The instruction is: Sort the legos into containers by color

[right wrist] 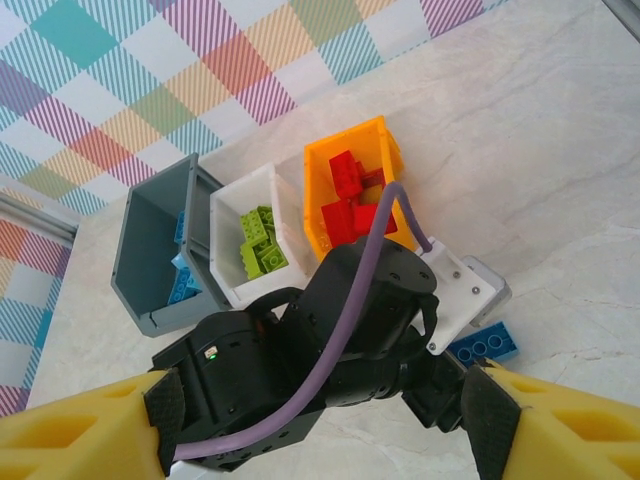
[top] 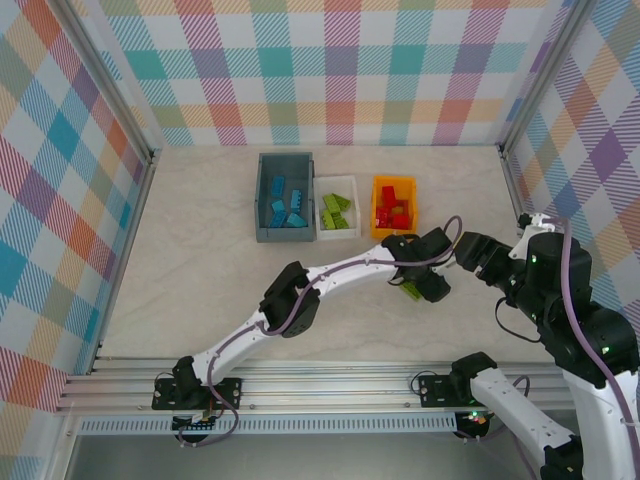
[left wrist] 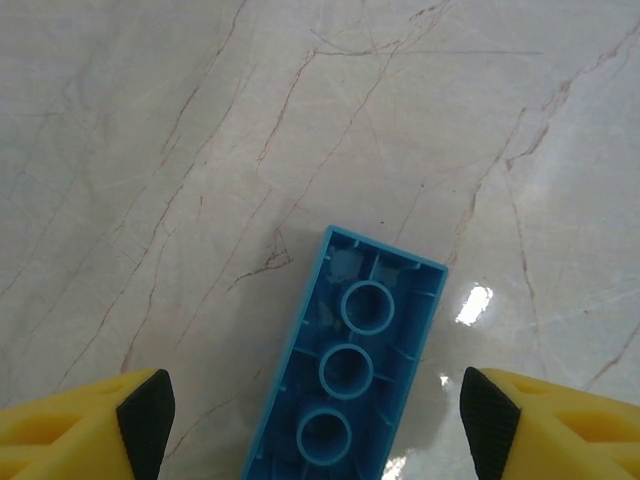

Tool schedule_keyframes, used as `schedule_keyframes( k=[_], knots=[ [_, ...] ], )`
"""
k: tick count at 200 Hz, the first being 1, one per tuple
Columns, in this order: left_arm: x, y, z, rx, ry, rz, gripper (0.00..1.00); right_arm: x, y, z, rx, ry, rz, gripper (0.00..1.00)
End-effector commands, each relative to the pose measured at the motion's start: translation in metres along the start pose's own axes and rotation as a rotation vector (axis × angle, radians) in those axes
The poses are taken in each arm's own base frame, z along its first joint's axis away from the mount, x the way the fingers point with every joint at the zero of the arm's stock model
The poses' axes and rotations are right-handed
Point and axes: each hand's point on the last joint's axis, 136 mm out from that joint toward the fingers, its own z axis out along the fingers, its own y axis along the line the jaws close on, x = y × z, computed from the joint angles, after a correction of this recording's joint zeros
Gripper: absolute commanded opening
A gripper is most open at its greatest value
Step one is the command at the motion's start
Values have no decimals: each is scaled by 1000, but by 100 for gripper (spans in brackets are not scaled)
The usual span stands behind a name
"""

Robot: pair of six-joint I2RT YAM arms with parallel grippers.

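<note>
Legos mostly sorted: blue ones (top: 283, 205) in the dark grey-blue bin (top: 262, 200), lime ones (top: 335, 212) in the white bin (top: 337, 182), red ones (top: 392, 210) in the orange bin (top: 393, 181). Bins sit side by side toward the far part of the table (top: 200, 260).

One blue brick (left wrist: 345, 370) lies on the table upside down, hollow underside up, btw the fingers of my left claw (left wrist: 317, 418). That claw is spread wide, pads well off both sides of the brick, nothing grasped.

From the top cam my left arm (top: 340, 270) reaches across to the right, w/ the claw just in front of the orange bin. A lime brick (top: 412, 291) peeks out at its near edge; can't tell if they touch.

My right claw (right wrist: 327, 422) is spread wide too and empty, hovering just right of the left one and looking down on it. In that cam the blue brick lies on the table right beside the left claw.
</note>
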Motion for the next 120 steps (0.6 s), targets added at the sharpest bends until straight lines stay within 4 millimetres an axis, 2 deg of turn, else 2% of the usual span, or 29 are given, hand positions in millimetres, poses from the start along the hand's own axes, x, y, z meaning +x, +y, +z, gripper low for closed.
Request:
schedule_keyframes(
  k=[1,27,78,98,120],
  knots=[
    [-2,-6,4,-5,-4,37,75,-1,4,-1,-19,1,5,75],
    [6,-11,13,-30,19,67,69,1,3,1,-15,7,10,75],
    [6,-5,15,-107,10,76,45,5,3,5,-18,22,15,73],
    [-7,-2,2,-132,-28,45,39,5,5,5,-24,23,13,72],
    [-34,1,-33,-156,-114,-16,37,4,8,7,-37,29,0,71]
  ],
)
